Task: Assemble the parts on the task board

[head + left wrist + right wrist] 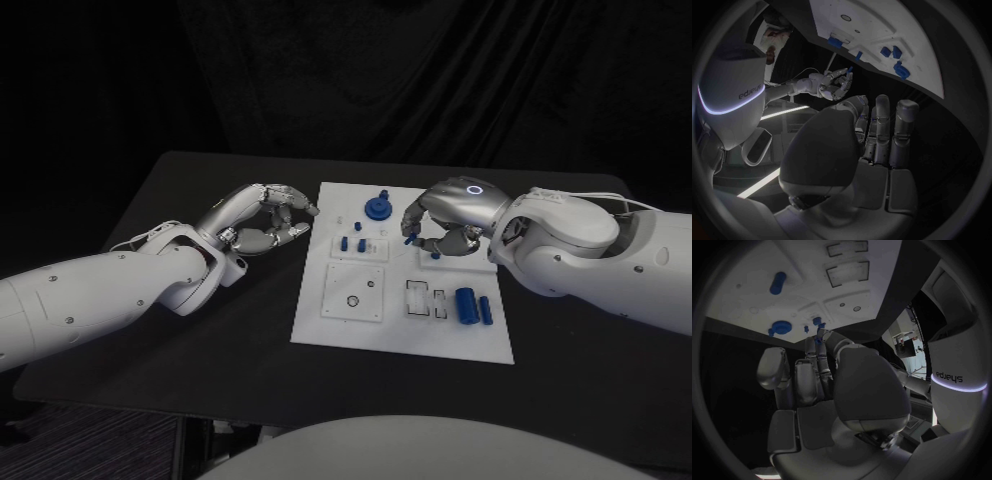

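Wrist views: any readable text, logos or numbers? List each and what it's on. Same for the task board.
"sharpa": on the robot's white body above a glowing band, in the right wrist view; it reads upside down there.
Same logo on the white body in the left wrist view, also upside down.
task board: no lettering can be made out in the head view.
blue parts: no markings visible.

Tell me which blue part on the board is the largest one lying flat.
The blue cylinder lying near the task board's front right corner; the others are small pegs and a flat round disc.
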